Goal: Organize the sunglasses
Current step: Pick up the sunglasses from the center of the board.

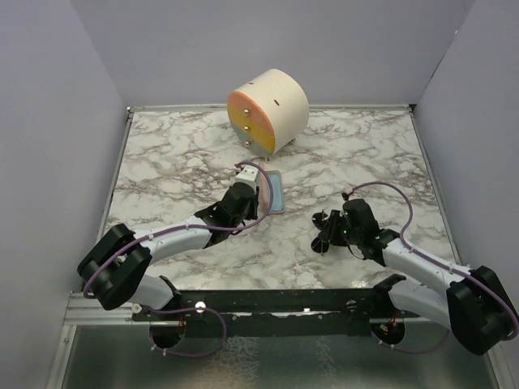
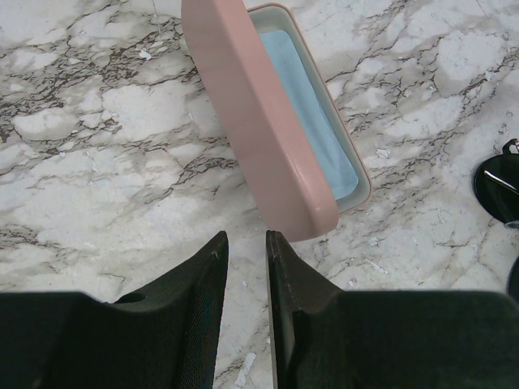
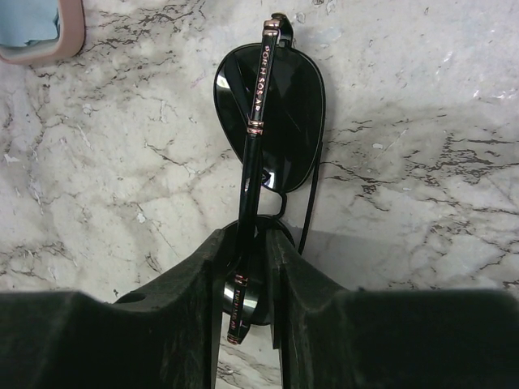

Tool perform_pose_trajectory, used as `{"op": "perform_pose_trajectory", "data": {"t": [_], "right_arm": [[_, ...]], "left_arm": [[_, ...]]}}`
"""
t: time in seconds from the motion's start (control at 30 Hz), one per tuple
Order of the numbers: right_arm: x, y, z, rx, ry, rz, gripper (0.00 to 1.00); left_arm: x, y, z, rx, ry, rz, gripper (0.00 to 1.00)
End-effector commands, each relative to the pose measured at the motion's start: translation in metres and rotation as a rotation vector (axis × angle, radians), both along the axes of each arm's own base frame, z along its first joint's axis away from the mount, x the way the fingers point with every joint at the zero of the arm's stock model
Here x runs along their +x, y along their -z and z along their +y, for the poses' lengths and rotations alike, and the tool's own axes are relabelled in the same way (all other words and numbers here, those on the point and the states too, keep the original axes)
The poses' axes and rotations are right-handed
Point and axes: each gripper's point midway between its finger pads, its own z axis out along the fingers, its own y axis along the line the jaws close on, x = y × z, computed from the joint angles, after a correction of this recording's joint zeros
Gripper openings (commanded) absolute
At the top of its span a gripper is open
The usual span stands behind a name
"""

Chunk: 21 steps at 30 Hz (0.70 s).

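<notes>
The sunglasses (image 3: 272,105) have dark rounded lenses and thin black arms with gold bands. They are folded, and my right gripper (image 3: 246,243) is closing on them at the near lens, just above the marble. In the top view that gripper (image 1: 328,231) is right of centre. The pink case (image 2: 243,105) lies open with its lid standing up and a light blue cloth (image 2: 312,121) in its tray. My left gripper (image 2: 246,243) is just short of the case's near end, jaws a narrow gap apart and empty. It also shows in the top view (image 1: 247,190).
A round cream box (image 1: 268,112) with orange and yellow drawer fronts stands at the back centre. Grey walls close in the marble table (image 1: 162,162) on the left, back and right. A corner of the pink case (image 3: 40,36) shows in the right wrist view.
</notes>
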Motion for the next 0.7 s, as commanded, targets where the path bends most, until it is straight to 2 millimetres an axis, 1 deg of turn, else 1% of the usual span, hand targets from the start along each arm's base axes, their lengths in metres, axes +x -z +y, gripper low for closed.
{"op": "perform_pose_trajectory", "data": {"t": [0.0, 0.2, 0.33, 0.57, 0.67], "right_arm": [[0.014, -0.0169, 0.0116, 0.045, -0.018, -0.05, 0.24], [0.0145, -0.0187, 0.0126, 0.052, -0.023, -0.06, 0.21], [0.0138, -0.0187, 0.0132, 0.056, -0.027, -0.06, 0.14], [0.0147, -0.019, 0.0145, 0.057, -0.032, -0.06, 0.1], [0.0151, -0.0188, 0.0153, 0.059, -0.035, -0.06, 0.04]], "left_arm": [[0.0007, -0.002, -0.0043, -0.028, 0.007, -0.001, 0.28], [0.0005, -0.0008, -0.0041, -0.026, 0.007, 0.0, 0.28], [0.0007, -0.0008, -0.0044, -0.027, 0.006, 0.001, 0.28], [0.0009, -0.0006, -0.004, -0.026, 0.005, 0.002, 0.28], [0.0008, -0.0003, -0.004, -0.025, 0.004, 0.001, 0.28]]}}
